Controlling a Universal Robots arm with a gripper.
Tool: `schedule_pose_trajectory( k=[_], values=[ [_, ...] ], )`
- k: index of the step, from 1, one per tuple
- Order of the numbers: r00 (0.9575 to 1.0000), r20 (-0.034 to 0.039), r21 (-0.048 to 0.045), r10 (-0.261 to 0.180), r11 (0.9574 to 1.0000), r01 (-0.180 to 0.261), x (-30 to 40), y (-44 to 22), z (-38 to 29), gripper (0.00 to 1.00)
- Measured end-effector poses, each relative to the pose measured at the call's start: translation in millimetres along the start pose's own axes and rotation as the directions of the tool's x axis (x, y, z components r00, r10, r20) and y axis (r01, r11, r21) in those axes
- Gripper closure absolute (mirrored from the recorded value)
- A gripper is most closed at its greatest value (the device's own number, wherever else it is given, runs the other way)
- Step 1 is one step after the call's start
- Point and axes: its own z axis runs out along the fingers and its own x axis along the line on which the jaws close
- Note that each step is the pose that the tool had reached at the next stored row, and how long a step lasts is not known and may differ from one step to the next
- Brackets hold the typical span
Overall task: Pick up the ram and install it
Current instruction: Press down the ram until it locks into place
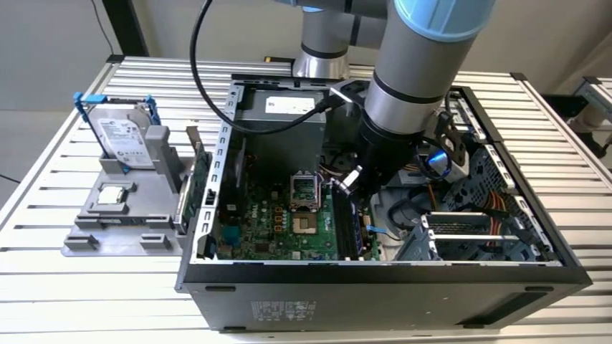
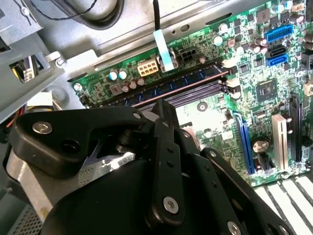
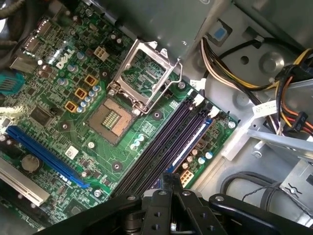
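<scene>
Now the arm is reaching down into the open computer case (image 1: pixel 383 287), with the gripper (image 1: pixel 359 188) low over the memory slots (image 3: pixel 168 142) beside the empty processor socket (image 3: pixel 110 117). The ram (image 1: pixel 346 218) stands on edge in the slot row on the green motherboard (image 1: pixel 277 222), right under the tool. In the second wrist view the gripper (image 2: pixel 164 110) sits just at the ram (image 2: pixel 190 81), which lies along its slot. Whether it is clamped on the stick or has let go cannot be told. Off to the exterior view's left, a hard drive (image 1: pixel 125 136) stands in a grey holder (image 1: pixel 96 240)
</scene>
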Motion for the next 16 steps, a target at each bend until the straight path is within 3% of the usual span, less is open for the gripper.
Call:
schedule_pose_trajectory(
  k=[16],
  values=[
    [0.9953,-0.0031,-0.0005,-0.097,0.9953,0.097,-0.1,0.0,0.0,1.00]
  ],
)
